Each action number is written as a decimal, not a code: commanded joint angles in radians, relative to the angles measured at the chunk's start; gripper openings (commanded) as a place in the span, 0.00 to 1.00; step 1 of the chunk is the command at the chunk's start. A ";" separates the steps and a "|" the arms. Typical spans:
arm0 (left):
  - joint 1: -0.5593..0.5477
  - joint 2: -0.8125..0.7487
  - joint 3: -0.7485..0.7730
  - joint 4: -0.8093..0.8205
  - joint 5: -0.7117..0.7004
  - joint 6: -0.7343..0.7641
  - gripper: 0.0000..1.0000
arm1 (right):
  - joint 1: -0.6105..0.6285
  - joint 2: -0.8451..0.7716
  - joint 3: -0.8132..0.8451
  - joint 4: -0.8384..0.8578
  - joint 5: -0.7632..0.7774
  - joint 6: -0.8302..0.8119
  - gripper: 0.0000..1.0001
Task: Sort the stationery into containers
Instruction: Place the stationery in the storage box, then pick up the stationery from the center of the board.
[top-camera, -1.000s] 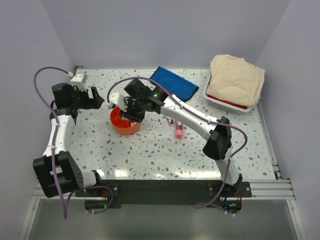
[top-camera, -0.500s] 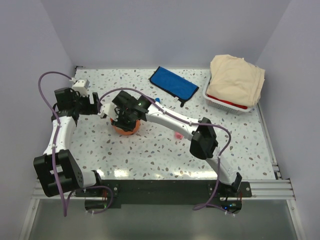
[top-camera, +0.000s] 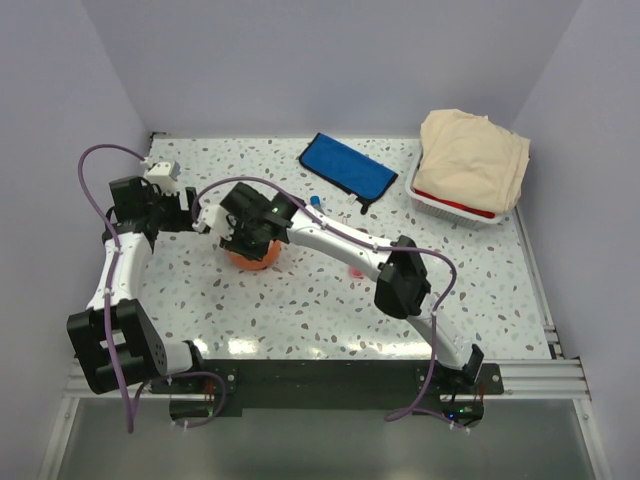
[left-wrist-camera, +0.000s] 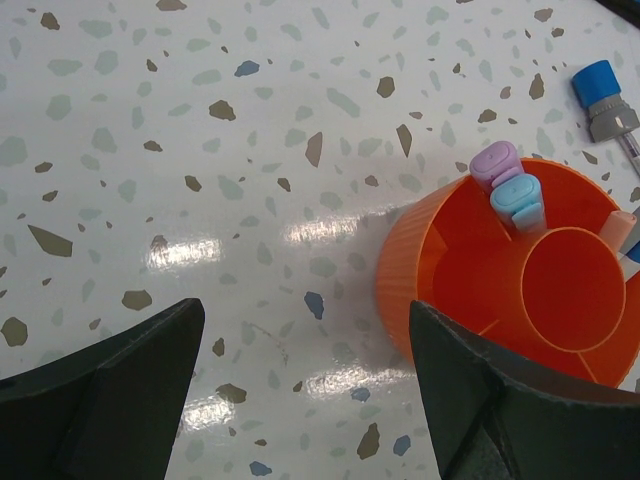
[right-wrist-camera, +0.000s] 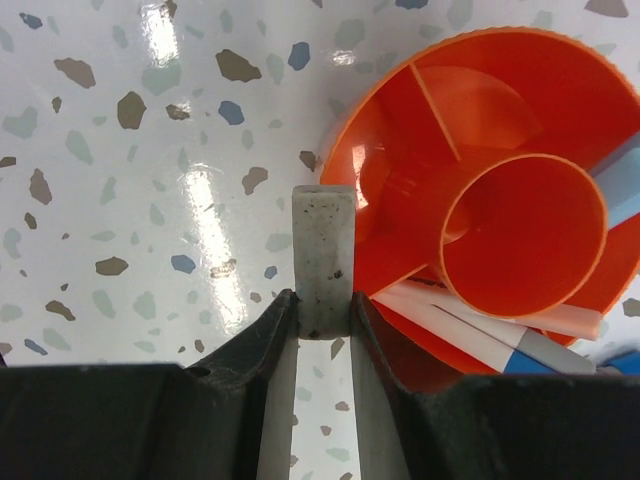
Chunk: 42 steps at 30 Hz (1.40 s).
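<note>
Two grippers at the orange tub (right-wrist-camera: 390, 150): deposit step.
The right gripper (right-wrist-camera: 322, 300), closed on a grey stick (right-wrist-camera: 323, 235), has the tub just ahead and to its right; the left gripper (left-wrist-camera: 305, 310) gapes empty beside it. Next, presumably: shift over a compartment, then release.

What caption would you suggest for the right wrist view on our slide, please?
Right gripper pinching a grey bar at the rim of the orange tub, pens lying inside.
</note>
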 joint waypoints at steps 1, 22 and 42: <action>0.009 -0.006 0.007 0.018 0.000 0.018 0.88 | 0.002 0.001 0.066 0.049 0.033 0.020 0.26; 0.009 0.003 0.033 -0.003 -0.011 0.029 0.88 | -0.031 -0.143 -0.007 0.104 0.086 0.090 0.49; 0.009 -0.015 0.113 -0.194 -0.045 0.011 0.86 | -0.479 -0.141 -0.289 0.083 0.072 0.081 0.37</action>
